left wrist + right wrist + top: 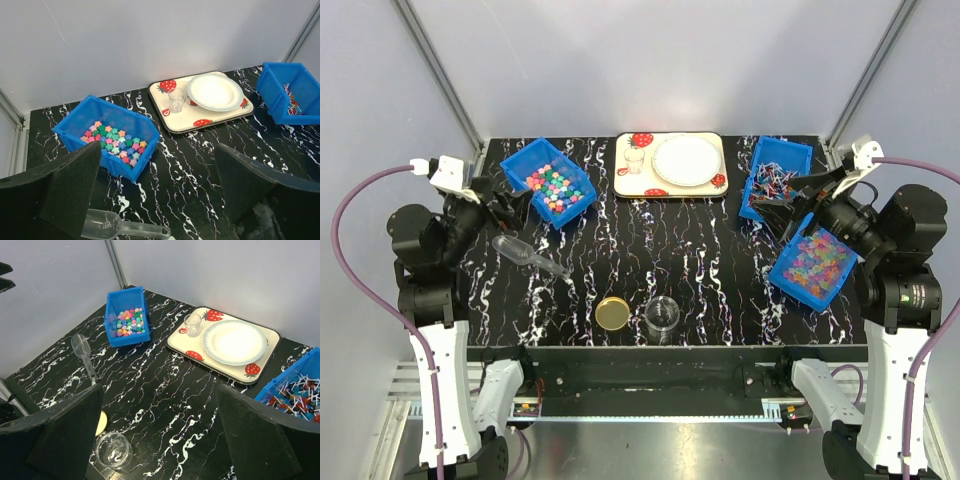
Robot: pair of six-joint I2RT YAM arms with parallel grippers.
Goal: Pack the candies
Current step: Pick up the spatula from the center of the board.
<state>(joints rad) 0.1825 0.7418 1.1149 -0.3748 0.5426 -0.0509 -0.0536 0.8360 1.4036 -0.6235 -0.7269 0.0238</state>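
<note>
Candies (558,188), small chunky sweets in pink, green, blue and yellow, heaped in a blue bin (530,160) at 11 o'clock on the black marbled table (700,260).

Nearest, at 6 o'clock: a gold lid (614,313) lying flat, just beside a clear jar (662,315) standing upright. At 8 o'clock, a clear scoop (525,255) on its side. At 9 o'clock, left gripper (508,205), jaws spread wide, holding nothing, near that blue bin. At 3 o'clock, right gripper (775,208), likewise wide apart and empty. At 4 o'clock, a second blue bin (825,300) of translucent pastel sweets.

Farther back, at 2 o'clock, a third blue bin (790,150) of thin stick sweets. At 12 o'clock, a strawberry-print tray (638,185) carrying a white plate (686,160) and a small glass (636,160).
</note>
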